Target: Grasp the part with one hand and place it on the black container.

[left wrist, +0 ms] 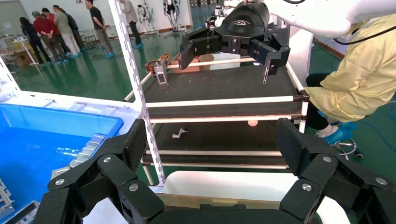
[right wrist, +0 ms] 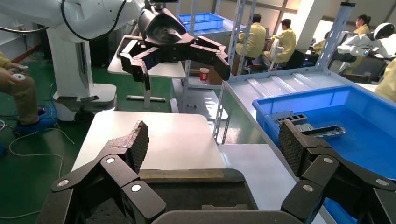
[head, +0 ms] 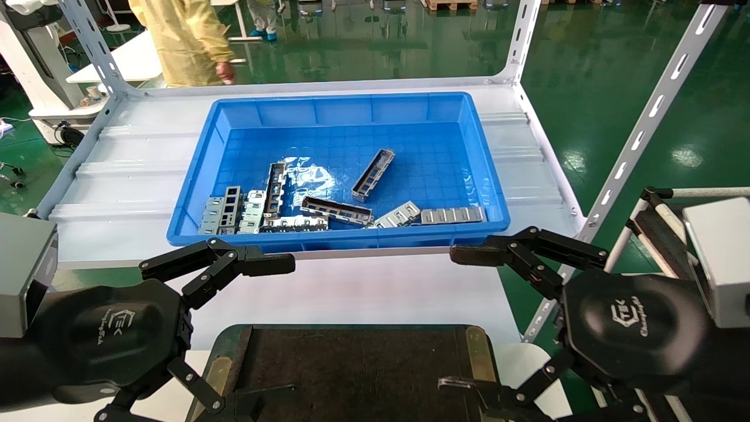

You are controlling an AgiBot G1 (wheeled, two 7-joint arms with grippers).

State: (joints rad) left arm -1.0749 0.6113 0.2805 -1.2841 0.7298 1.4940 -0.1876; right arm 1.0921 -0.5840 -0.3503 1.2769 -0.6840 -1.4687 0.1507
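In the head view we see both arms low in front of the robot, one on each side of the black container (head: 357, 363), which lies on the white table (head: 351, 293) just below the camera. The left gripper (head: 249, 334) hangs over the left edge of the container and its fingers are spread wide, with nothing between them. The right gripper (head: 463, 319) hangs over the right edge, and it is also spread wide and empty. In the left wrist view the left gripper (left wrist: 212, 144) shows its two black fingers far apart, and the right gripper (left wrist: 227, 53) is seen farther off, facing it. In the right wrist view the right gripper (right wrist: 215, 147) is the same, wide and holding nothing. The part (head: 373, 174) lies inside the blue bin (head: 199, 176) on the shelf behind the table, well apart from both grippers. It rests tilted on the bin floor, alone near the middle. Other grey metal pieces (head: 258, 208) lie in a group along the near wall of the bin.
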